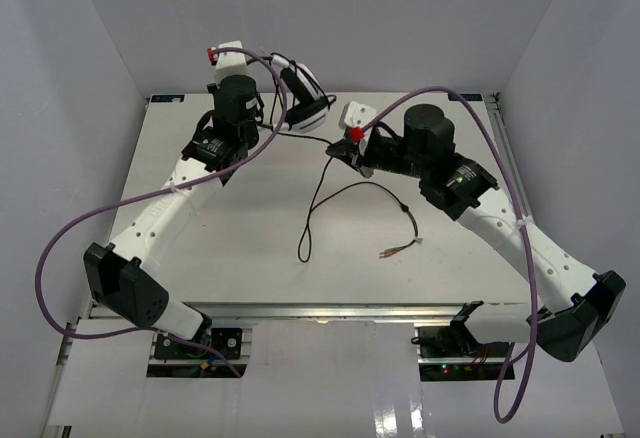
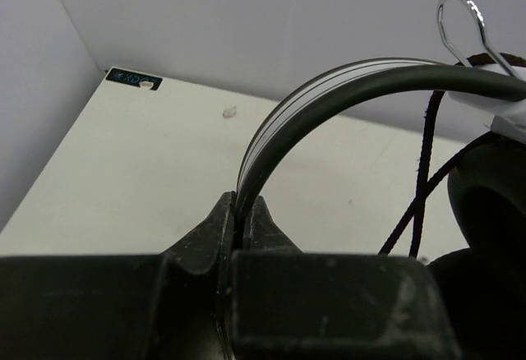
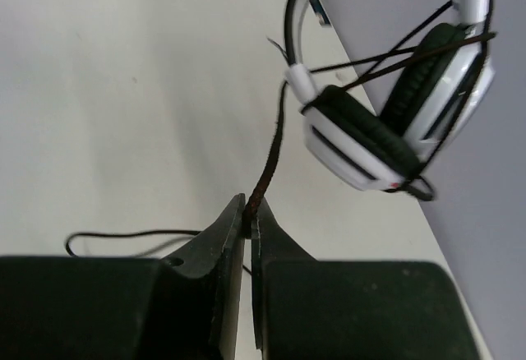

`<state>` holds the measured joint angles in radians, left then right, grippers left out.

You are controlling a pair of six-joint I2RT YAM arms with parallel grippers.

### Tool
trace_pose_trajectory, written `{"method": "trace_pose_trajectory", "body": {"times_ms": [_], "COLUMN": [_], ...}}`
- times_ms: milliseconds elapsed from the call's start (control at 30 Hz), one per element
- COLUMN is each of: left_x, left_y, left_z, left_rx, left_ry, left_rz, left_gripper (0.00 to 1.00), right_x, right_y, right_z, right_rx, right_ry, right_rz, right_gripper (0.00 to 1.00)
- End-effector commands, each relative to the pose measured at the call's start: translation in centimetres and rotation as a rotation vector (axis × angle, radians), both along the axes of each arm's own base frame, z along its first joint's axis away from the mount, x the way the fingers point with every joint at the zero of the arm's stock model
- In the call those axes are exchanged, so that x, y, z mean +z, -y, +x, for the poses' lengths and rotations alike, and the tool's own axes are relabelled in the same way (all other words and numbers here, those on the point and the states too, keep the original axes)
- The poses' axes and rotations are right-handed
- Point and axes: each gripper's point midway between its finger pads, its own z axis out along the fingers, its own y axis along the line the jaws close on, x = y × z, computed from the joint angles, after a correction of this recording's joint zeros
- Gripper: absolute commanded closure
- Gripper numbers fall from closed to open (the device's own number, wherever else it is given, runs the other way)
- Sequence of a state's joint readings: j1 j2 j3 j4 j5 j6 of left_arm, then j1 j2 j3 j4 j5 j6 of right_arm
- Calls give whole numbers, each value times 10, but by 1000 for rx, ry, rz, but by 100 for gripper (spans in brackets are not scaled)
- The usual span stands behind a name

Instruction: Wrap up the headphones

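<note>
Beside purple cables (image 1: 430, 89), left gripper (image 2: 242, 212) tight on headband (image 2: 329, 89), right gripper (image 3: 248, 212) tight on cord (image 3: 275, 142).

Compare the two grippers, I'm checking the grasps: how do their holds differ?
The left gripper is shut on the stiff, arched headband. The right gripper is shut on the thin black cord. In the top view the left one sits farther back and to the left of the right one. Both are shut, and both hold parts of the same headphones.
</note>
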<state>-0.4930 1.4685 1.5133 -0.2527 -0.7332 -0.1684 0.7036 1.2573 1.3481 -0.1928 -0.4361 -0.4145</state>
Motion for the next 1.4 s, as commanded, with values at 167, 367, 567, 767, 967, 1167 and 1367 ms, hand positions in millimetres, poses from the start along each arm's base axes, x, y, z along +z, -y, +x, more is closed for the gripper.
{"method": "trace_pose_trajectory", "body": {"times_ms": [167, 367, 567, 767, 967, 1167, 1367], "left_x": [-56, -61, -31, 29, 74, 134, 184], "left_y": [57, 87, 114, 149, 175, 171, 132], "left_z": [-29, -76, -119, -156, -172, -164, -124], "left_rx": [-438, -747, -966, -1180, -1337, -1282, -951], "left_ry": [-145, -141, -54, 34, 66, 205, 373], "left_rz": [141, 163, 18, -241, -460, -646, -803], "left_gripper": [100, 100, 100, 100, 100, 100, 100], "right_x": [-12, -21, -63, -90, -49, -45, -51], "right_y": [81, 73, 66, 35, 17, 18, 4], "right_z": [95, 117, 121, 57, -6, -37, -81], "right_rx": [-571, -589, -379, 110, 472, 546, 621], "right_ry": [461, 448, 167, -169, -248, -440, -454], "right_rz": [-495, -456, -262, 9, 247, 343, 346], "right_gripper": [92, 92, 91, 85, 75, 64, 64]}}
